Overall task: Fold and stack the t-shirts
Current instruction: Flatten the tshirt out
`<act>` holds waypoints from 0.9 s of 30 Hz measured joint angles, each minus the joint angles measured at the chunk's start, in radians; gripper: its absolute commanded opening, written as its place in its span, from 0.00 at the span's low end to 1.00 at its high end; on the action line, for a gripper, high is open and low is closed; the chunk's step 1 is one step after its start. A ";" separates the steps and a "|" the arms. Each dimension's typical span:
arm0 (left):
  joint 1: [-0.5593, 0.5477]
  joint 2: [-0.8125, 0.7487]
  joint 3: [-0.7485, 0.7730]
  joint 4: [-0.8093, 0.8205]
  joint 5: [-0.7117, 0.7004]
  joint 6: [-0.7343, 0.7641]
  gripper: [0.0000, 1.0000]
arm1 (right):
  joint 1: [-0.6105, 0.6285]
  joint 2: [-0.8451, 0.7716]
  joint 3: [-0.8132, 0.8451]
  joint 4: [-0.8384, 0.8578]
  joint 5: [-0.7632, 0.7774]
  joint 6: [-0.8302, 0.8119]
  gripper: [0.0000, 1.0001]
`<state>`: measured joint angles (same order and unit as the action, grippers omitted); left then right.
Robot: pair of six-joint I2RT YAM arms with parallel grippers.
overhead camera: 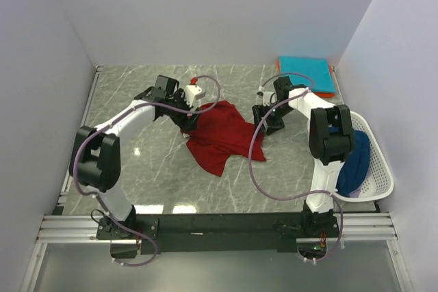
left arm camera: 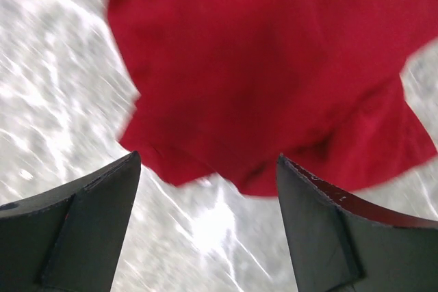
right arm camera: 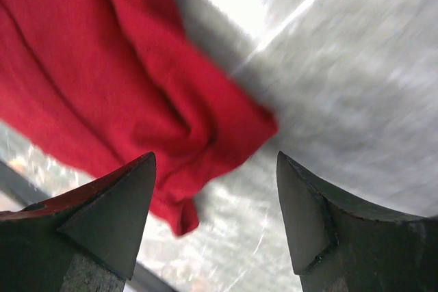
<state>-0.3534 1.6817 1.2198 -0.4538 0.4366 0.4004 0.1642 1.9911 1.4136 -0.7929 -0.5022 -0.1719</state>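
A dark red t-shirt [overhead camera: 220,136] lies crumpled in the middle of the table. My left gripper [overhead camera: 192,111] is open above its far left corner; in the left wrist view the red cloth [left arm camera: 274,66] fills the area beyond my empty fingers. My right gripper [overhead camera: 265,120] is open at the shirt's right edge; the right wrist view shows a red corner [right arm camera: 137,94] just past my fingers, not gripped. A folded teal t-shirt [overhead camera: 305,72] lies on a folded orange one [overhead camera: 330,91] at the back right. A navy blue t-shirt [overhead camera: 356,158] sits in the basket.
A white mesh basket [overhead camera: 382,169] stands at the right edge of the table beside the right arm. White walls close the table on three sides. The arm bases are fixed to a black rail [overhead camera: 219,223] at the near edge.
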 measured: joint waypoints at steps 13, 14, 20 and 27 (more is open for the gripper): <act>0.049 0.265 0.242 -0.016 0.075 -0.045 0.62 | -0.004 0.126 0.127 0.028 -0.039 0.026 0.26; 0.049 0.282 0.257 -0.034 0.093 -0.050 0.56 | -0.005 0.127 0.127 0.028 -0.038 0.025 0.19; 0.058 0.303 0.291 -0.129 0.172 -0.045 0.06 | -0.008 0.139 0.144 -0.011 -0.042 0.016 0.00; 0.144 0.315 0.423 -0.233 0.231 -0.024 0.00 | -0.029 0.124 0.270 -0.073 -0.045 -0.010 0.00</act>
<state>-0.2092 1.9972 1.6432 -0.6865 0.6674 0.3759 0.1356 2.1155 1.6840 -0.8658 -0.5468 -0.1814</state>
